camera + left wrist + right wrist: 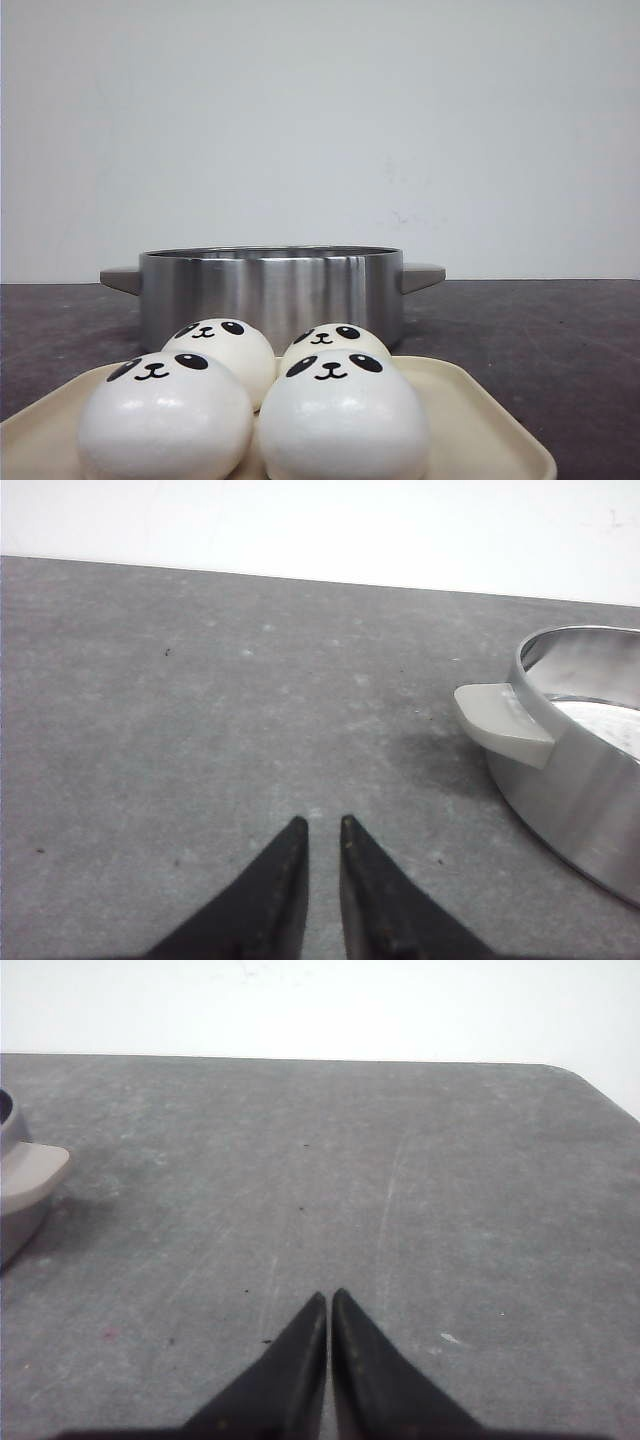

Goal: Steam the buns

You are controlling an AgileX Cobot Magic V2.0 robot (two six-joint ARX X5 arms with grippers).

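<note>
Buns [343, 415]: four, panda-faced, on beige tray [480, 420]
Pot [270, 290]: steel, unlabelled, behind tray
Left gripper [322, 832]: nearly closed, empty
Right gripper [329, 1300]: clenched, empty

You are looking at a bare test bench set up as a mock kitchen, not a lived-in one. A dark grey speckled table [560, 330] runs back to a plain white wall [320, 120], with no cupboards, stove or clutter. The only cooking cues are a steel pot [270, 290] with grey handles and a beige tray [470, 420] holding panda-faced buns [340, 420].
</note>
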